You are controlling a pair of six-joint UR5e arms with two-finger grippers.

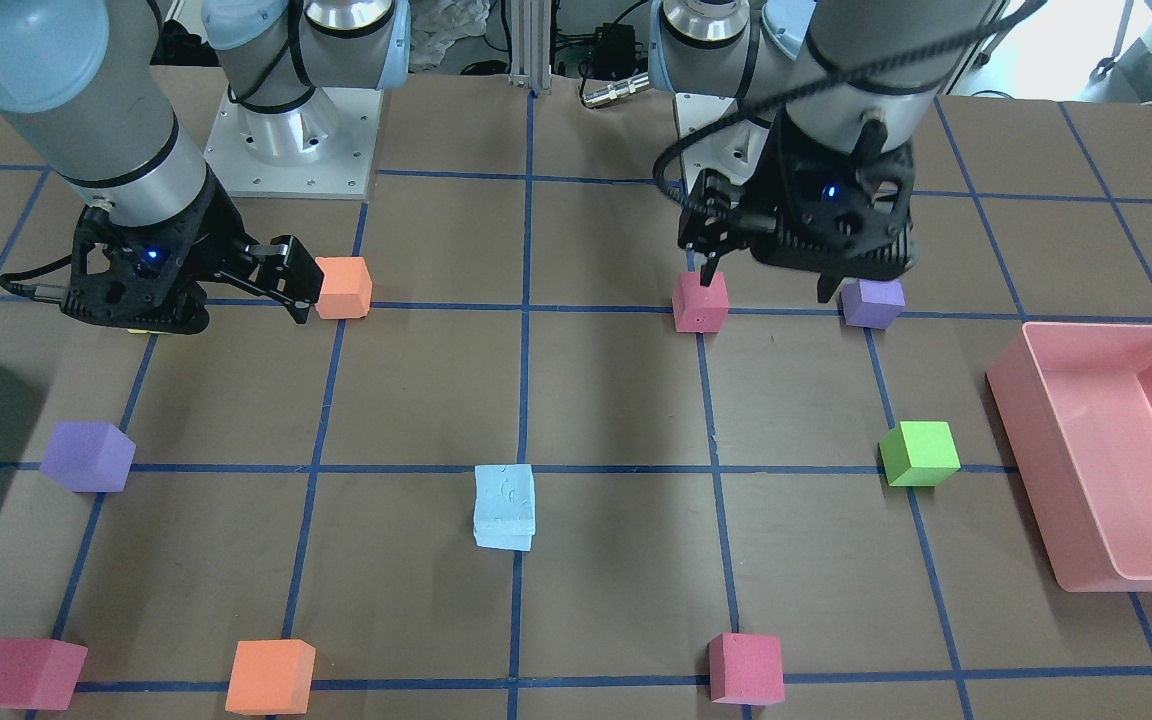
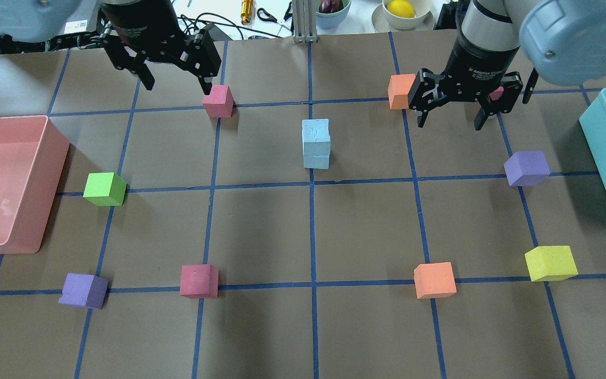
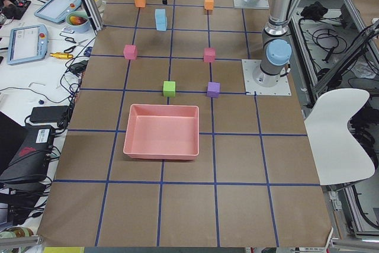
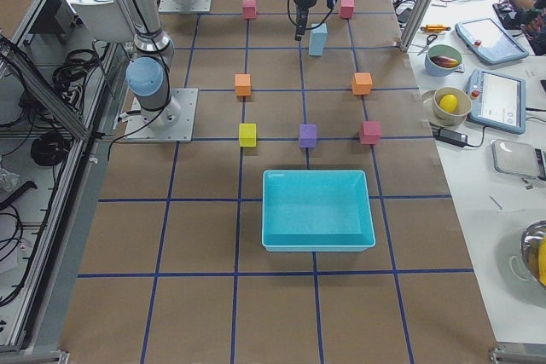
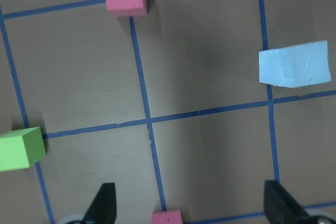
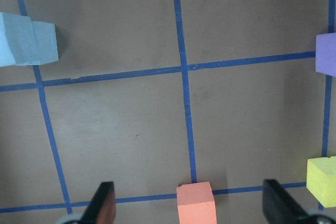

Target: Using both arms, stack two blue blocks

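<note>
**Tools wide and empty, stack between them**

Left tool [image 2: 179,87] and right tool [image 2: 450,125] both hang high over the surface [image 2: 366,231], jaws spread wide, nothing held. The two blue blocks [image 2: 316,145] sit one on the other, long axis upright, top cube slightly offset. The stack lies below and inboard of each tool, about midway, with neither arm clearly nearer. Judgement: stacking looks done, so any retreat should go outward, clear of the stack.
</note>
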